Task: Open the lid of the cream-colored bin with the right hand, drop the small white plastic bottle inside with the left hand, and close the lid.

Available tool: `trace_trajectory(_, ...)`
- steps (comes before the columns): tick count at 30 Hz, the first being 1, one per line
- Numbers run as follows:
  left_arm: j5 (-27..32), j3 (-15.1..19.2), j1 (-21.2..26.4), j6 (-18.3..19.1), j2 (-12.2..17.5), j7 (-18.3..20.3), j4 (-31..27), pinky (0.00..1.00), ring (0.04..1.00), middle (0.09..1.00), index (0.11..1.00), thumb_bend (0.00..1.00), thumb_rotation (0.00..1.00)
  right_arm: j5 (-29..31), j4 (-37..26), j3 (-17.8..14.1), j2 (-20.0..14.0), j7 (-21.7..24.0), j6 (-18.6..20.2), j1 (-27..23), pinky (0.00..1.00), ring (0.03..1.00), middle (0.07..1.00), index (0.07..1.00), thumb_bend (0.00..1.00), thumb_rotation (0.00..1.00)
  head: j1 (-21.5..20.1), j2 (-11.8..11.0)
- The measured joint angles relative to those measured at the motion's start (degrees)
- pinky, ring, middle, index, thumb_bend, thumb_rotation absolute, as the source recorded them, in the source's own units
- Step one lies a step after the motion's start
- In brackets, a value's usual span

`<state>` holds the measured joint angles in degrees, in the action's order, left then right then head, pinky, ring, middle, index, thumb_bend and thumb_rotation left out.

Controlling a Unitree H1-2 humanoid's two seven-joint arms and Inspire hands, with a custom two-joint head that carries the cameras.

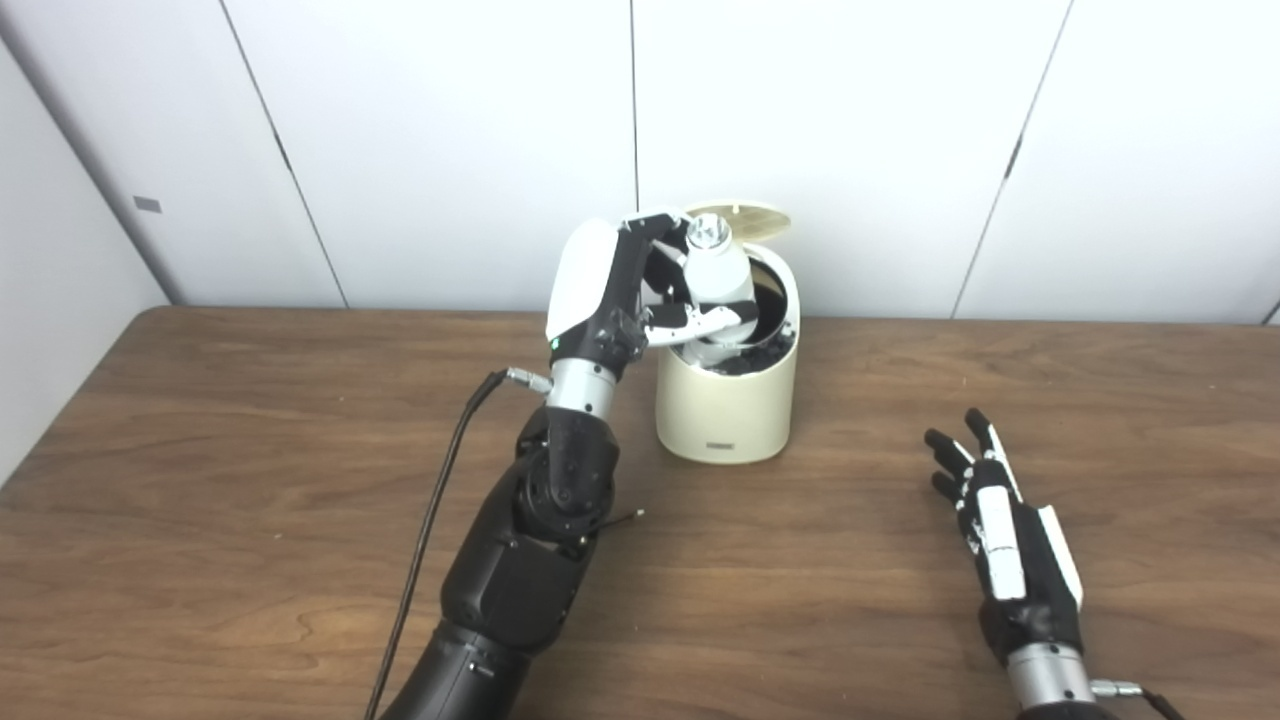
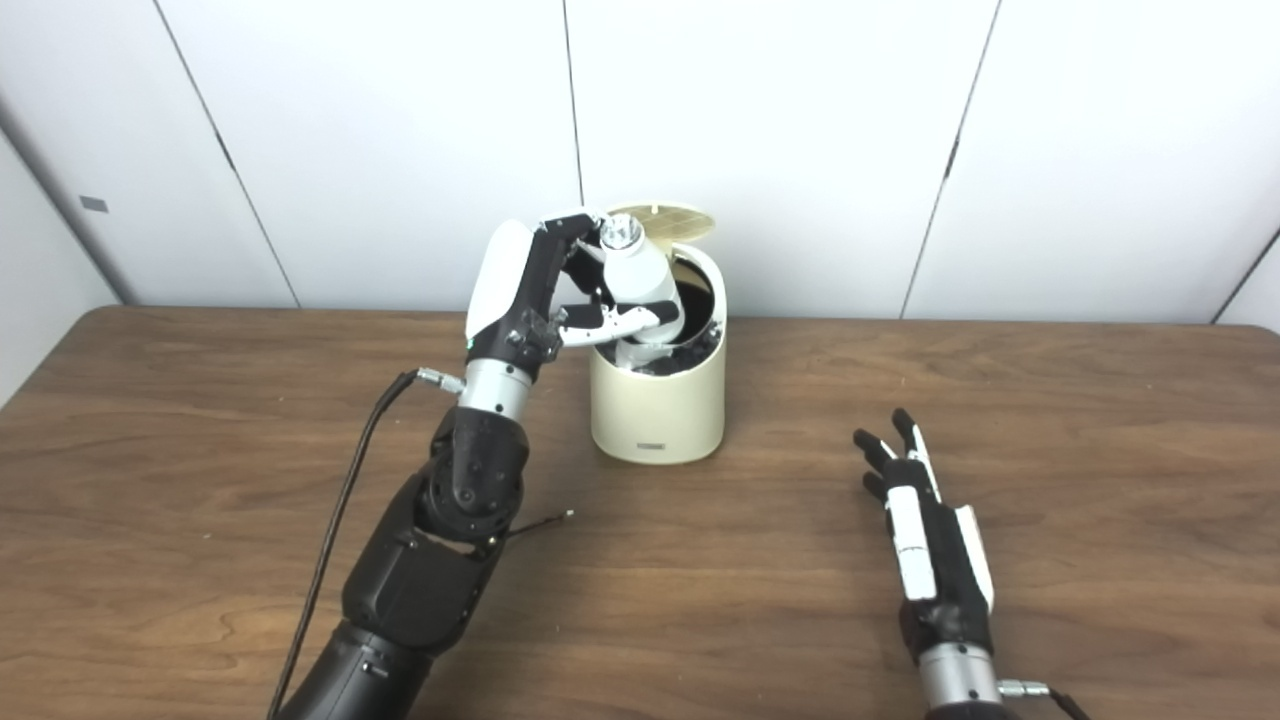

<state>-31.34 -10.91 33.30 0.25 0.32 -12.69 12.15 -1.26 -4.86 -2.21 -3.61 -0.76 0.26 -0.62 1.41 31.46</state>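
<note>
Left robot hand [image 1: 625, 290] grips bottle [image 1: 718, 270] over open bin [image 1: 725, 405].

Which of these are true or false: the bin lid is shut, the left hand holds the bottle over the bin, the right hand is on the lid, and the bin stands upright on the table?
1. The lid of the cream-colored bin is shut. False: it stands raised behind the opening.
2. The left hand holds the small white plastic bottle over the bin's opening. True.
3. The right hand is on the lid. False: it is down by the wooden table, fingers apart, well away from the bin.
4. The bin stands upright on the table. True.
</note>
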Motion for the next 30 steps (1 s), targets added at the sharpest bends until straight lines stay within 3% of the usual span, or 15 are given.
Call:
trace_trajectory(7, -0.39, -0.66, 0.32, 1.21, 0.26, 0.01, -0.01, 0.49, 0.573, 0.653, 0.495, 0.52, 0.05, -0.09, 0.01, -0.11, 0.01, -0.03, 0.0, -0.01, 0.91, 0.932, 0.877, 0.977, 0.61, 0.99, -0.09, -0.09)
trace_trajectory(8, -0.5, -0.78, 0.35, 1.3, 0.33, 0.01, -0.01, 0.49, 0.576, 0.658, 0.564, 0.72, 0.02, 0.02, 0.02, -0.15, 0.01, -0.03, 0.0, -0.01, 0.92, 0.934, 0.877, 0.977, 0.61, 0.98, -0.09, -0.09)
trace_trajectory(9, -0.66, -0.92, 0.39, 1.37, 0.42, 0.01, -0.01, 0.49, 0.578, 0.662, 0.613, 0.84, 0.01, 0.15, 0.04, -0.2, 0.01, -0.02, -0.01, -0.02, 0.92, 0.935, 0.876, 0.978, 0.61, 0.98, -0.09, -0.09)
trace_trajectory(11, -1.22, -1.23, 0.45, 1.35, 0.61, 0.0, -0.01, 0.49, 0.579, 0.665, 0.643, 0.91, 0.0, 0.43, 0.06, -0.28, 0.01, 0.0, 0.0, -0.04, 0.91, 0.927, 0.873, 0.973, 0.61, 0.98, -0.09, -0.09)
trace_trajectory(30, -1.61, -1.4, 0.52, 1.64, 0.65, 0.02, -0.18, 0.47, 0.559, 0.657, 0.634, 0.9, 0.0, 0.77, 0.15, -0.41, 0.02, 0.04, 0.02, -0.14, 0.92, 0.939, 0.883, 0.984, 0.62, 0.99, 0.0, 0.26)
